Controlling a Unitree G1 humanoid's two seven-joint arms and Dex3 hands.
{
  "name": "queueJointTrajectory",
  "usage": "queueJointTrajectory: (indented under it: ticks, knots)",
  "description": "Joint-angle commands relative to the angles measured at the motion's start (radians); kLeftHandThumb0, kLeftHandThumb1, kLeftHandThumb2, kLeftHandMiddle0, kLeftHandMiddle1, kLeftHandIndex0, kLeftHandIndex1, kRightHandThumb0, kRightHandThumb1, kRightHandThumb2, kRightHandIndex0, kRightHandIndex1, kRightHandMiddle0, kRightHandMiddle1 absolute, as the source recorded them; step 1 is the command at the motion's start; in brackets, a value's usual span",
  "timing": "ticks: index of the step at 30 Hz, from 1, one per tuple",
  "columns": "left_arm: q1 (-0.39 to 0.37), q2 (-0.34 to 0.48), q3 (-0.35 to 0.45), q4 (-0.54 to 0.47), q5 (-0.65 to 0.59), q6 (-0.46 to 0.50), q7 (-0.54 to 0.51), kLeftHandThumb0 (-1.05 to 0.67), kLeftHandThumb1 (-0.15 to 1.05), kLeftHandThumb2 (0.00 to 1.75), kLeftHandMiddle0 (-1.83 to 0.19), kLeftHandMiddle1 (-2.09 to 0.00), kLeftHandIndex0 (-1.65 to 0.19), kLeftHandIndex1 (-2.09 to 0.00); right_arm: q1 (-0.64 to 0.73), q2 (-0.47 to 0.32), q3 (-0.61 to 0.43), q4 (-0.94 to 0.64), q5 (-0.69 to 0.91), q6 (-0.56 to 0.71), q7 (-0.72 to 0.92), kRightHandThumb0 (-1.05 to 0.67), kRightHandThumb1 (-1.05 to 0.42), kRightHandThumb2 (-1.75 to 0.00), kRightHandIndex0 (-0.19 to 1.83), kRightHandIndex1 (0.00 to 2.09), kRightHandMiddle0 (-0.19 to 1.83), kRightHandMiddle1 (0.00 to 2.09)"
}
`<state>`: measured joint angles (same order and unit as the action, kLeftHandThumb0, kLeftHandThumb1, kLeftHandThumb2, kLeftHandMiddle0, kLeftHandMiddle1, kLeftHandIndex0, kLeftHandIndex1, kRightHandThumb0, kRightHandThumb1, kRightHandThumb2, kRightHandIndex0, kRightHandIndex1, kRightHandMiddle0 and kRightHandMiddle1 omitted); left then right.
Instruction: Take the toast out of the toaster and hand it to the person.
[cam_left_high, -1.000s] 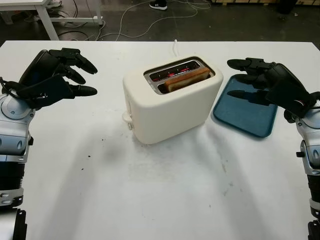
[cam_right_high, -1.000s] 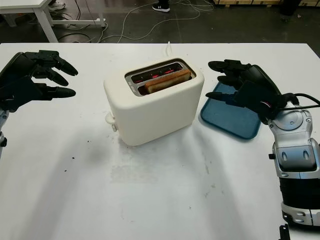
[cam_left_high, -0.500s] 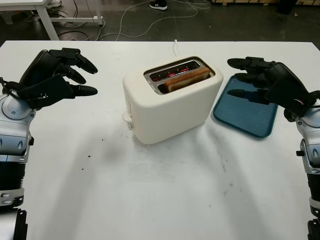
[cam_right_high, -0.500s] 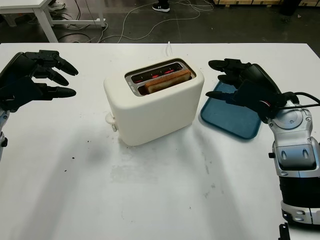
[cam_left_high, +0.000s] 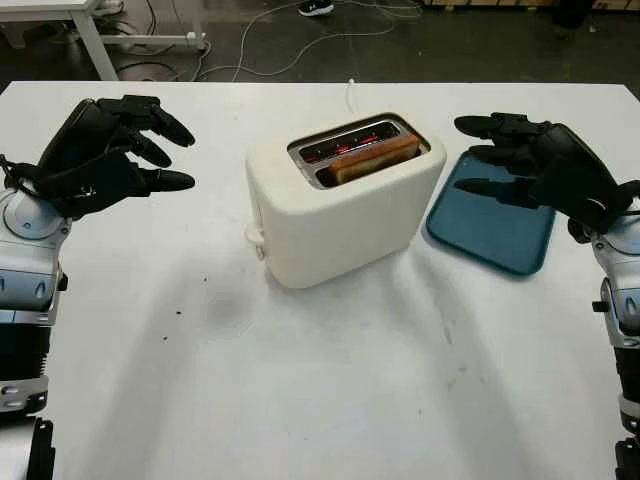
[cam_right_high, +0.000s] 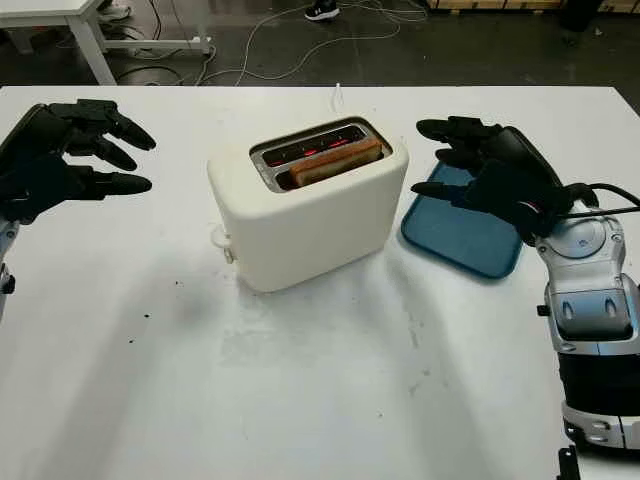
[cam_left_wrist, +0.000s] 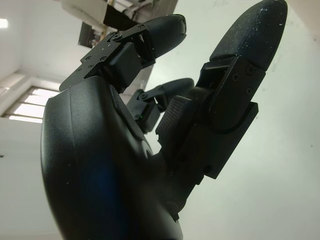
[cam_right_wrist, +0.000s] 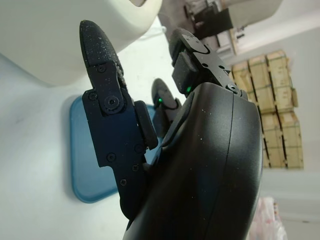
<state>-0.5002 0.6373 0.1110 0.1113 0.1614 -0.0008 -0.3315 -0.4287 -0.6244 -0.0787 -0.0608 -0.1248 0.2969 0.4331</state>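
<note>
- Nothing has shifted since the earlier frames: both hands, toaster and toast sit where they were.
- Toaster (cam_left_high: 345, 200), cream, stands on the white table (cam_left_high: 320, 380) toward the far edge, about midway between the left and right edges, turned at an angle.
- Toast (cam_left_high: 372, 158) is in the nearer slot, its top edge just above the slot rim; red glow shows in the farther slot.
- Left hand (cam_left_high: 105, 155) is in the air over the table's far left area, well apart from the toaster, released and holding nothing, fingertips toward the toaster.
- Right hand (cam_left_high: 535, 172) is in the air above the tray (cam_left_high: 490, 225), near the toaster's right end without touching it; released, holding nothing.
- Tray, blue, lies flat just beside the toaster on its right, near the table's right edge.
- White cord (cam_left_high: 351, 92) runs from behind the toaster to the far edge.
- Small dark crumbs (cam_left_high: 205, 282) lie on the table left of the toaster, nearer the front.
</note>
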Motion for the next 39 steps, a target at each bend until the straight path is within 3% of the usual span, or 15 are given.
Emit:
queueJointTrajectory:
  ticks: [1,39]
  knots:
    - [0.001,0.005,0.009,0.003,-0.007,-0.019,0.007,-1.05,0.70,0.00,-0.75,-0.95,-0.70,-0.90,-0.002,0.001,-0.006,-0.001,0.011,-0.025,-0.003,-0.65,-0.90,0.00,0.52,0.03,0.46,0.01]
    - [-0.002,0.001,0.006,0.005,-0.008,-0.010,0.005,-1.05,0.69,0.00,-0.75,-0.96,-0.71,-0.89,0.009,0.003,-0.006,-0.003,0.010,-0.014,-0.005,-0.67,-0.89,0.00,0.49,0.02,0.46,0.00]
